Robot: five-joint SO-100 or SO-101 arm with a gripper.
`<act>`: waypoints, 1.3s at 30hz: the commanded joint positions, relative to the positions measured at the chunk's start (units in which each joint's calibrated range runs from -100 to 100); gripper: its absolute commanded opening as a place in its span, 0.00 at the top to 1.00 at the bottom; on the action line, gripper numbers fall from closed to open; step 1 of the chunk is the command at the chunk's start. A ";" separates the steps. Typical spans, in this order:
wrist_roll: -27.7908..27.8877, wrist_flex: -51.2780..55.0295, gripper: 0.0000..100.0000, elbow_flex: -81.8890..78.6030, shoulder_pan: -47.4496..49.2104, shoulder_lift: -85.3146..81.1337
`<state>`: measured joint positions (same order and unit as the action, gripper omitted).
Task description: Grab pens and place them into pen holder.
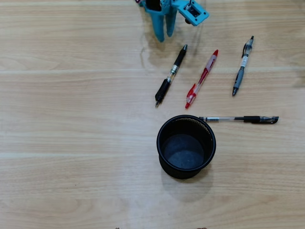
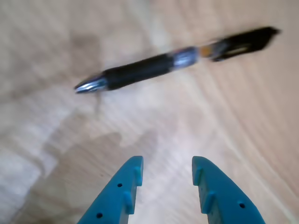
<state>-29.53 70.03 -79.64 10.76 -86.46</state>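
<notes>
Your fingers [image 2: 164, 170] hang apart and empty near the desk's [image 1: 71, 95] far edge, just short of the black pen [image 2: 140, 72]; it looks light, stiff and slick, so grip its rubber sleeve mid-barrel; pen holder [image 1: 186, 147] sits mid-desk.

The overhead view is bright and evenly lit, sharp across the whole frame, with no bending at the edges. Light falls from above: the holder [image 1: 186, 146] throws only a soft, pale shadow on the desk [image 1: 71, 119] below it in the picture, and the pens have thin, faint shadows close beside them. A dull sheen with a faint reflection lies on the wood near the claw [image 1: 164, 34]. The wrist view is warmer and blurred beyond the sharp fingers; the black pen [image 2: 154, 67] is smeared, its tip catching a small glint, and the desk grain is washed soft.
</notes>
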 commanded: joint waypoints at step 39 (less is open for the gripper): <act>-27.92 -0.62 0.77 65.38 4.72 101.76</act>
<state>-57.12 70.20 -15.27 16.50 15.02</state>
